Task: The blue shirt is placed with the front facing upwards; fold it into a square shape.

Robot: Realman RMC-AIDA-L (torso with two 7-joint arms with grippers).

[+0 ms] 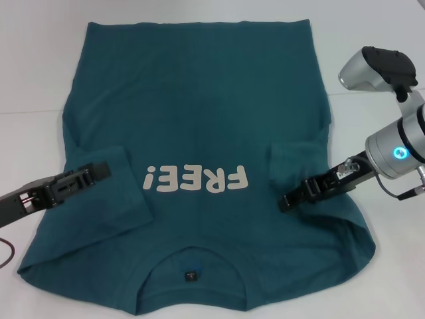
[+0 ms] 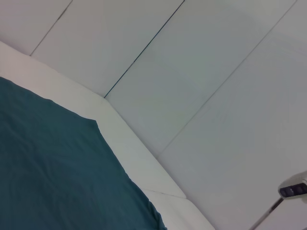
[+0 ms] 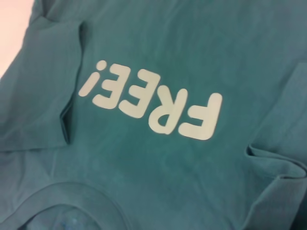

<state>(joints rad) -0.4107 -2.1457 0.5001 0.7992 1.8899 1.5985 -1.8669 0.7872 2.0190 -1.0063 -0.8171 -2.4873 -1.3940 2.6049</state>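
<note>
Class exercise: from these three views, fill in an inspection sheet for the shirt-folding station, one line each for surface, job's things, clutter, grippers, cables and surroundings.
Surface: white table, bare around the garment.
Job's things: blue shirt lies front up, collar nearest the robot, FREE! lettering showing; both sleeves already folded inward onto the body.
Clutter: nothing seen.
Grippers: left gripper sits over the folded left sleeve; right gripper sits at the folded right sleeve. Neither pair of jaws pinches cloth.
Cables: dark cable loops beside the left arm; another cable hangs under the right wrist.
Surroundings: pale panelled wall behind the table, in the left wrist view.
</note>
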